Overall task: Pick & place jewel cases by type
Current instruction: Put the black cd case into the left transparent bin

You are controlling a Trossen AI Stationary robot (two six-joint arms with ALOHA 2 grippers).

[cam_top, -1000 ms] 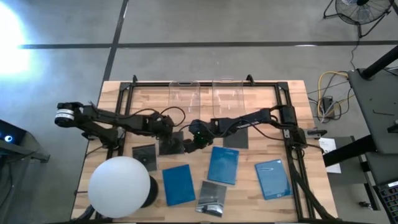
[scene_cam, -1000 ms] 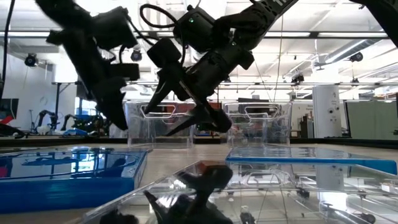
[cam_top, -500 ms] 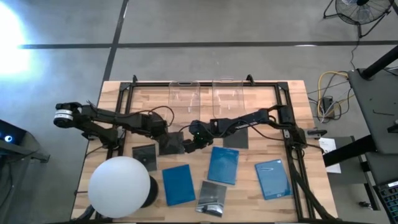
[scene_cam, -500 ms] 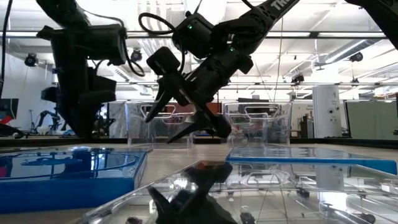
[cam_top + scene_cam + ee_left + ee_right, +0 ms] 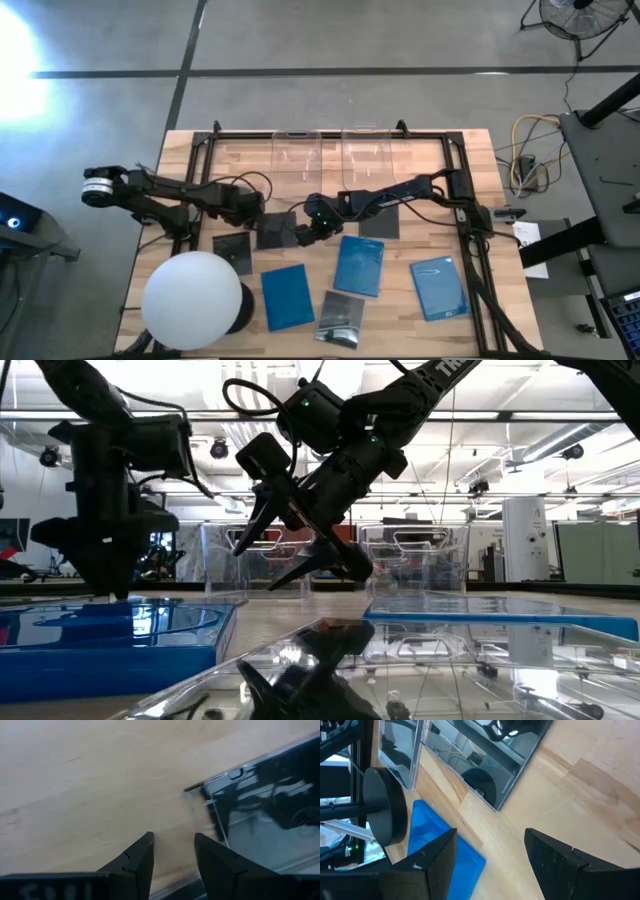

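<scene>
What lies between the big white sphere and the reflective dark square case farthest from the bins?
A bright blue rectangular plastic jewel case lies flat between white sphere and dark case; the high view shows it.

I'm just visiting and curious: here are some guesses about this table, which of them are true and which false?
1. Three blue cases lie on the table. True: the blue cases lie in the front half.
2. The right gripper is carrying a blue case. False: its fingers stand open above the table with nothing between them.
3. The two clear bins at the back hold cases. False: no case shows in either bin.
4. A white sphere sits at the front left corner. True.
5. The left gripper is open beside a dark case. True: the left wrist view shows the case's corner just past its parted fingers.
</scene>
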